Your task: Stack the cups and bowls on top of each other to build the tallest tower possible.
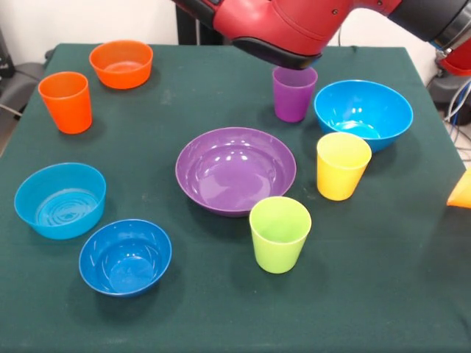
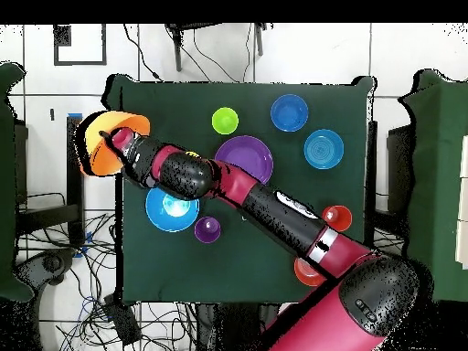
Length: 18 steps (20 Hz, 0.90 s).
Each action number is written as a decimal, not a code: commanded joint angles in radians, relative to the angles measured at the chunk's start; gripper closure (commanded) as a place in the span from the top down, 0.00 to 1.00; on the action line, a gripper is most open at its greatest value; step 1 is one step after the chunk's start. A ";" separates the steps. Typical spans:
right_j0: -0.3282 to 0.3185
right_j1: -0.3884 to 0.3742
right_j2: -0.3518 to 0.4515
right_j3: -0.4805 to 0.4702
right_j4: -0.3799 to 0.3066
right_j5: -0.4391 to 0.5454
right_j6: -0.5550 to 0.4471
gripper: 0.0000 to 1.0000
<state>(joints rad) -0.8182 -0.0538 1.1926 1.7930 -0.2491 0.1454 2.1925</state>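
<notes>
My gripper [image 2: 111,140] is out past the table's edge and is shut on the rim of the large orange-yellow bowl [image 2: 95,161], holding it beyond the table. Only a corner of that bowl [image 1: 462,191] shows in the front view. On the table stand the large purple bowl [image 1: 235,170], the large blue bowl [image 1: 363,112], the small orange bowl [image 1: 121,64], the small dark blue bowl [image 1: 125,257] and the light blue straight-sided bowl [image 1: 60,200]. The orange cup [image 1: 66,101], purple cup [image 1: 294,94], yellow cup [image 1: 342,166] and lime green cup [image 1: 280,234] stand upright and apart. No tower stands.
The red arm [image 2: 274,210] stretches low across the table, above the large blue bowl [image 2: 172,209] and covering the yellow cup in the overhead view. Chairs and cables lie around the green table [image 1: 221,309].
</notes>
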 commanded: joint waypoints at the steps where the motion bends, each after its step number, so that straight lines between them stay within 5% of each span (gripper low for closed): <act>1: -0.028 0.010 -0.005 -0.140 -0.053 0.139 -0.164 0.00; 18: -0.038 0.108 0.017 -0.197 -0.155 0.123 -0.206 0.00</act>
<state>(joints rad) -0.8670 0.0121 1.2093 1.6990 -0.3197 0.1981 2.1925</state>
